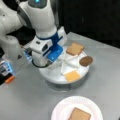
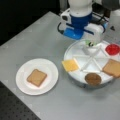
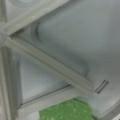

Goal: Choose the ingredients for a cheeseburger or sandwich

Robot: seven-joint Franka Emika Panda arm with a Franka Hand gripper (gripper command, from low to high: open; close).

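Wrist view is showing the green lettuce (image 3: 65, 110) lying at the bottom edge of the picture, inside one white compartment of the divided tray (image 3: 52, 66), with raised dividers running past it. In both front views the gripper (image 2: 90, 44) is hanging low over the far side of that round tray (image 2: 75, 53), close above the lettuce compartment, where a speck of green is showing beneath it; whether its fingers are open or closed cannot be told, since the arm's body is hiding them. Other ingredients are sitting in their own tray compartments: the yellow cheese square (image 2: 70, 65) near the tray edge facing the plate, the dark brown patty (image 2: 93, 79) beside it along the rim, a toast square (image 2: 112, 68) further round, and the red tomato disc (image 2: 113, 49) at a front view's right edge. One toast square (image 2: 36, 77) is already lying flat in the middle of the white plate (image 2: 51, 66), which is resting on the grey table (image 2: 37, 37) apart from the tray, so the sandwich is standing at its first layer. Judging from this, the step in hand is taking the lettuce, and doing it well is calling for a straight, centred descent between the dividers, pinching the piece across its middle without catching the compartment walls.
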